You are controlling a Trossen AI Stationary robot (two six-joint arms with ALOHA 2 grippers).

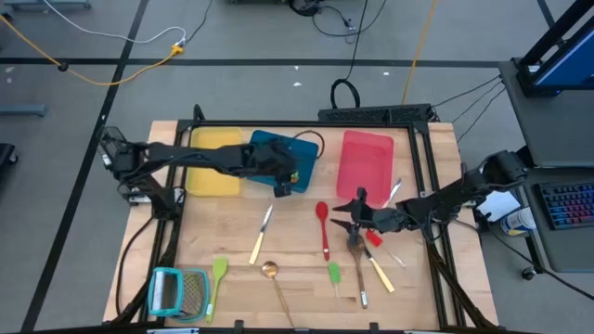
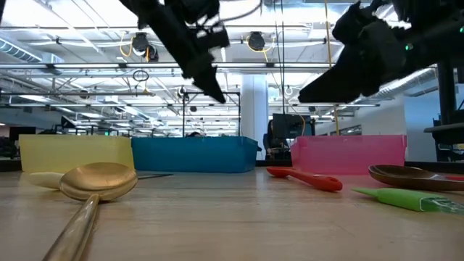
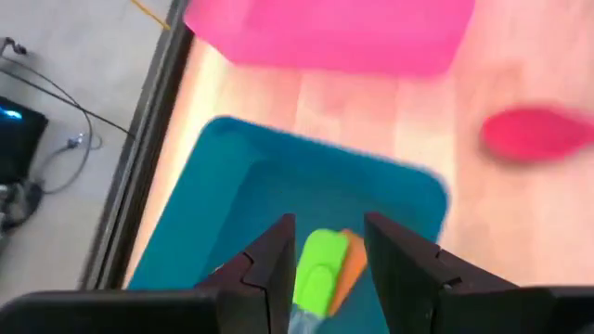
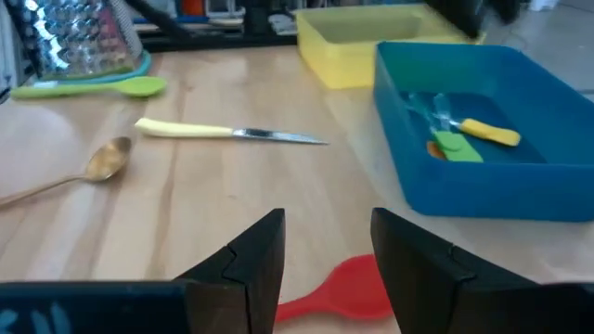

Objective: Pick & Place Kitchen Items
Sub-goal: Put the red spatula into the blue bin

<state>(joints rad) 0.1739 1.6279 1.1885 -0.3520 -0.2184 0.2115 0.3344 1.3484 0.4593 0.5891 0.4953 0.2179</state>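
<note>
High view – progress: the rectangular blue plastic tray [image 1: 302, 160] is sitting between the yellow tray [image 1: 215, 160] and the pink-red tray [image 1: 366, 162] along the far edge of the wooden desk [image 1: 297, 269]; most utensils are lying loose on the desk, so by my judgement the sorting is only beginning.
High view – left claw [image 1: 281, 186]: hanging over the blue tray's near edge.
High view – right claw [image 1: 356, 220]: hovering over the cluster near the right edge.
High view – loose items: the cream-handled knife [image 1: 261, 234] is running near-to-far with its blade toward the trays; the red plastic spoon [image 1: 324, 227] is lying near-to-far, bowl toward the trays; the brass spoon [image 1: 276, 283] is pointing its handle at the near edge; the long green spatula [image 1: 217, 284] is lying beside the teal-framed grater [image 1: 176, 293] at the near-left corner.
Low view – the brass spoon's bowl [image 2: 98, 181] is lying nearest; both arms are hanging above the desk.
Left wrist view – left claw [image 3: 329, 264]: fingers parted, gripping nothing; a small green-and-orange tool [image 3: 325, 264] is lying in the blue tray below the gap.
Right wrist view – right claw [image 4: 327, 255]: fingers parted and empty, the red spoon's bowl [image 4: 348, 288] showing between them; a yellow-handled tool [image 4: 487, 133] and a small green piece [image 4: 452, 145] are lying in the blue tray.
</note>
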